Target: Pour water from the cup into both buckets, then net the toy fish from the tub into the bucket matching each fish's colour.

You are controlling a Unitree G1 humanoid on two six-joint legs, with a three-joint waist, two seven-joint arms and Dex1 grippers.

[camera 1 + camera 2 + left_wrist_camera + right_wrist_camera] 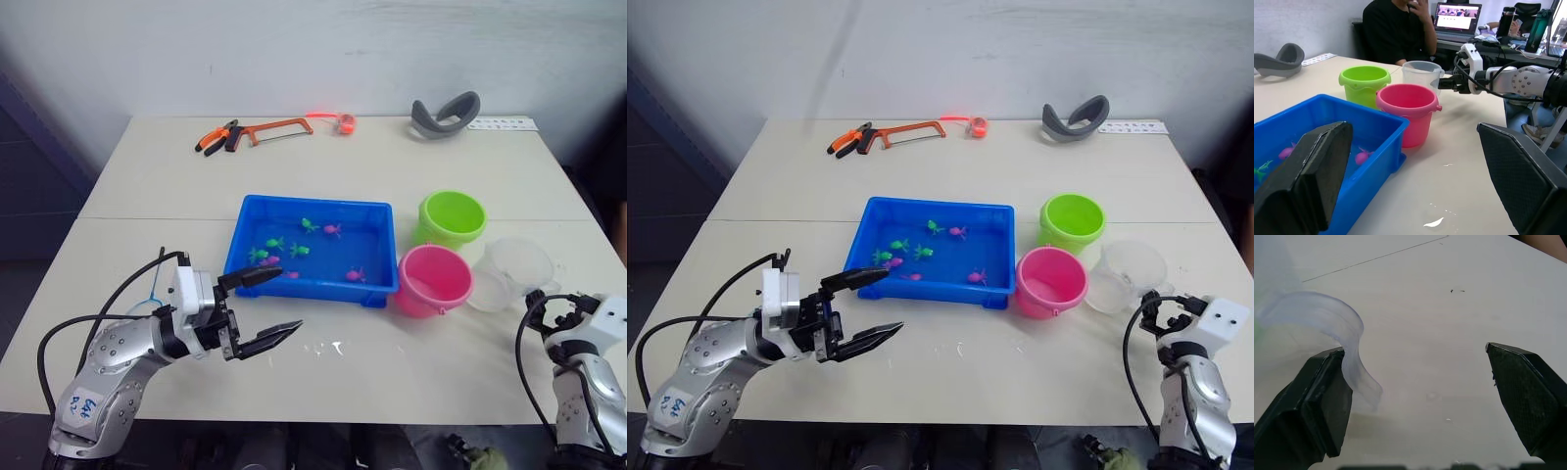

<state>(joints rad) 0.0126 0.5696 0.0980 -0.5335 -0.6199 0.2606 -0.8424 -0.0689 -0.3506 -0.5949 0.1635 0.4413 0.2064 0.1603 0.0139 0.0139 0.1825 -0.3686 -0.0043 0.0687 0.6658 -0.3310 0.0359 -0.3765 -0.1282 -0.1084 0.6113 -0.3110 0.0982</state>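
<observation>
The blue tub [313, 205] sits mid-table with several tiny green fish [310, 225] and pink fish [354, 275] in it. To its right stand the lime green bucket [452, 217] and the pink bucket [435, 280]. The clear cup [511, 273] is just right of the pink one. My left gripper [288, 301] hovers open and empty at the tub's near left corner. My right gripper [1414, 350] is open at the cup's near right side. The cup's clear handle [1354, 350] lies between its fingers, close to one finger [1320, 401].
An orange hacksaw [279, 127], pliers [217, 139], a small orange piece [344, 122], a grey curved piece [446, 116] and a white strip [502, 123] lie along the far edge. Water drops [328, 346] spot the table before the tub. A person [1396, 29] sits beyond the right edge.
</observation>
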